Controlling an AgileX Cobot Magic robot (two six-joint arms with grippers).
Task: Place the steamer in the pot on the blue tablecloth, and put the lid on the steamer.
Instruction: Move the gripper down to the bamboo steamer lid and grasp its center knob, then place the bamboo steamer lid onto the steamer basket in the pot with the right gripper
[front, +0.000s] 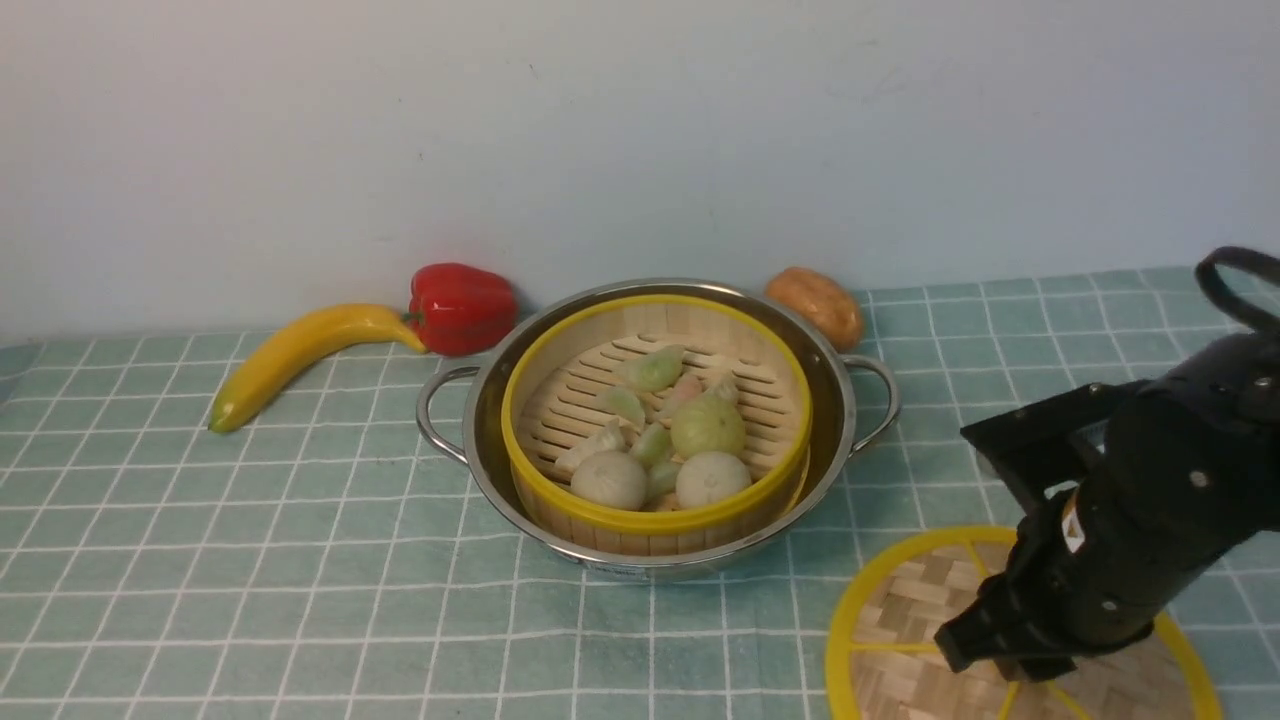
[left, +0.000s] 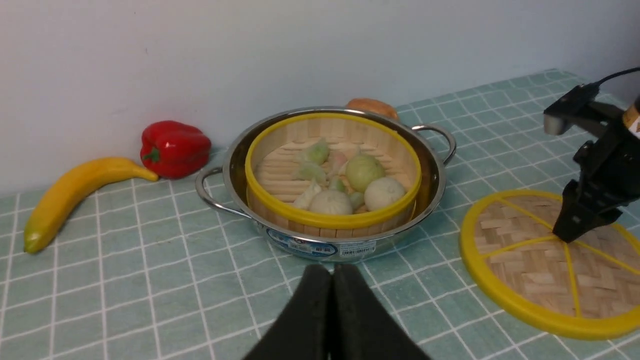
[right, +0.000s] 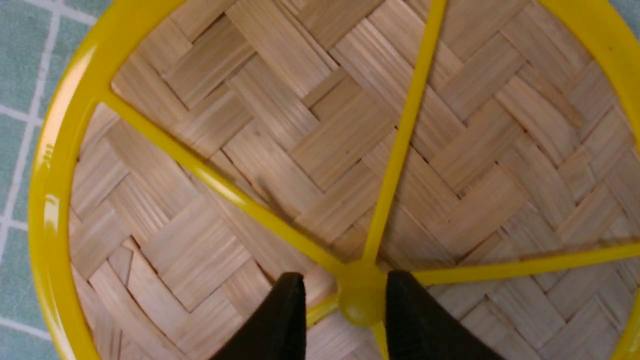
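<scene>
Things around: at the back, near the wall (front: 640, 120), a banana (front: 300, 355) and a red pepper (front: 462, 308) lie left of the pot (front: 832, 400), w/ the banana's tip right at the pepper. A potato (front: 815, 303) lies just behind the pot's right handle. Btw. the lid (front: 900, 610) and the pot only squares of the blue tablecloth (front: 300, 520) show.

The pot stands approx. at the ctr of the cloth. The steamer (front: 655, 520) sits inside it, its yellow rim a bit higher than the steel rim, w/ buns and dumplings (front: 708, 425) on the slats. The lid lies flat on the cloth, front-right of the pot and apart from it.

The right arm (front: 1150, 520) comes in from the right and bends steeply down over the lid. The right claw (right: 342, 280) points down at the lid's ctr, its two fingers astride the small knob (right: 361, 305). The jaws are part open: one finger is right at the knob, the other has a small gap, so no clamp on it.

The left claw (left: 331, 280) shows only in its own wrist view. It is closed on nothing, fingers pressed together, high over the cloth in front of the pot.
</scene>
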